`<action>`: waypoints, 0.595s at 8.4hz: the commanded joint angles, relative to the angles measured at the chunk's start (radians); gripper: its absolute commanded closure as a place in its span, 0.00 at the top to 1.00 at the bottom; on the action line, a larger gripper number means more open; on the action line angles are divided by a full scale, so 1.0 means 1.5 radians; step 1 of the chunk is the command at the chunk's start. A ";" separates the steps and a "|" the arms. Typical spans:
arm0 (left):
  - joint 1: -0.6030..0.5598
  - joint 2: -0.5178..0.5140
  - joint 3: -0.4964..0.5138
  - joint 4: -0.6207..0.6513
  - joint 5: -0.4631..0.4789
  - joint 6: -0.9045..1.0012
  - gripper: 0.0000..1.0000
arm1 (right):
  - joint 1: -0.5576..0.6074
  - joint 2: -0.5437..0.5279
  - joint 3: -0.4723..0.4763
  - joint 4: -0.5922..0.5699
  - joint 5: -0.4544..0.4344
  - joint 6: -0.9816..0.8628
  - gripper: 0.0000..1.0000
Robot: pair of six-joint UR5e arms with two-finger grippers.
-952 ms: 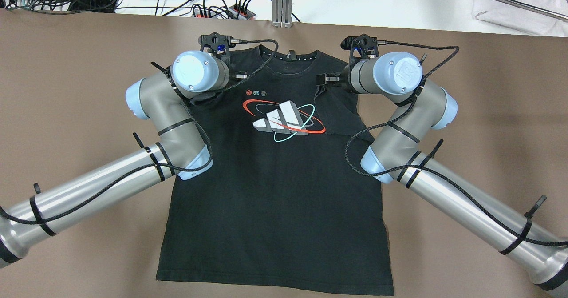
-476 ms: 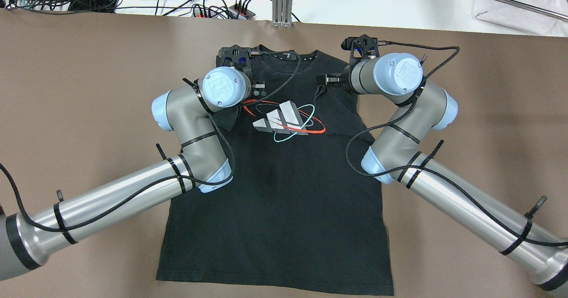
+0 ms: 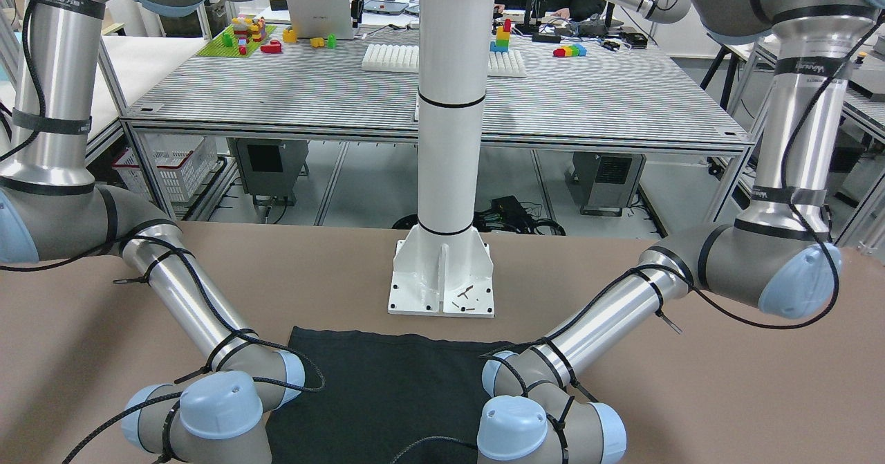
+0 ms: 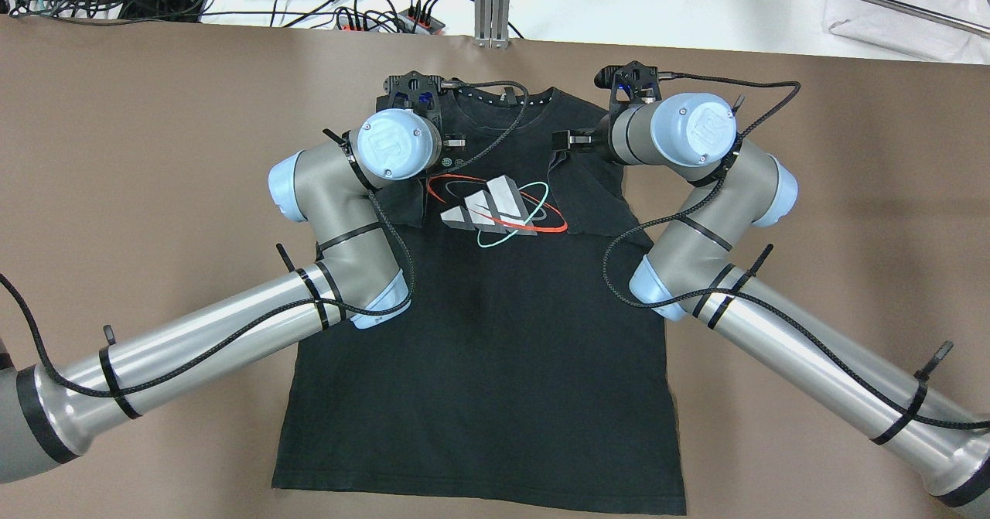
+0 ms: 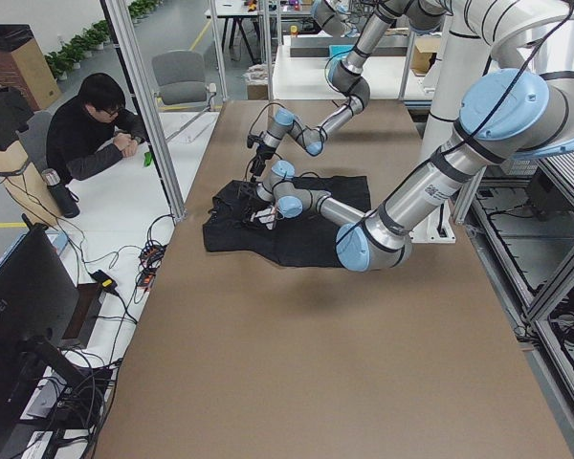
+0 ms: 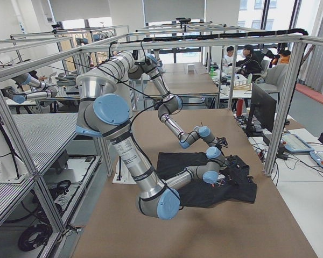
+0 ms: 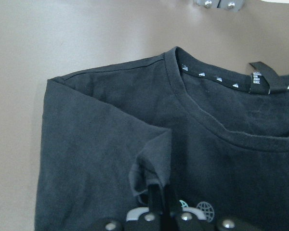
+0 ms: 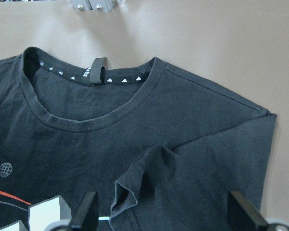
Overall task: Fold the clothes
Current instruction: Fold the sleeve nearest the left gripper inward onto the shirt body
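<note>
1. Since a second ago the left gripper has swung inward from the shirt's shoulder to its chest, drawing the left sleeve over the front. The right gripper has stayed where it was.
2. Overhead: the black T-shirt lies face up in the middle of the counter, collar toward the far edge and hem toward the robot's edge. Both sleeves are turned in onto the chest, one on each side of the printed logo. The right sleeve lies beneath the right wrist.
3. Front-facing: only the shirt's lower part shows. Its hem is near the white pillar base but apart from it. Both grippers are cut off by the bottom of this view.
4. Left end: the shirt lies dark on the counter under both wrists. A person sits beyond the counter's far edge.
5. Right end: the shirt lies flat; the grippers are too small here to tell how they are set.
6. Left wrist: the left gripper is clenched on a raised pinch of the sleeve's hem, with the collar ahead of it.
7. Right wrist: the right gripper is released, its fingers spread wide. The folded sleeve's curled corner lies between them.
</note>
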State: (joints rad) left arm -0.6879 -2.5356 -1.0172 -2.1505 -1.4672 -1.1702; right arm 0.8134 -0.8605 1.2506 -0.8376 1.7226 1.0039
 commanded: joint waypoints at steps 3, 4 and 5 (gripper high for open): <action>-0.025 -0.052 -0.005 -0.007 -0.052 -0.003 0.95 | 0.019 -0.004 -0.001 -0.001 0.006 0.000 0.94; -0.034 -0.056 -0.005 -0.017 -0.075 -0.012 0.95 | 0.023 -0.010 0.000 -0.001 0.007 0.001 0.94; -0.051 -0.055 -0.012 -0.041 -0.101 -0.010 0.95 | 0.033 -0.011 0.000 -0.001 0.016 0.004 0.94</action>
State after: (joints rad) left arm -0.7303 -2.6091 -1.0243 -2.1702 -1.5545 -1.1802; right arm 0.8404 -0.8708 1.2496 -0.8387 1.7314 1.0043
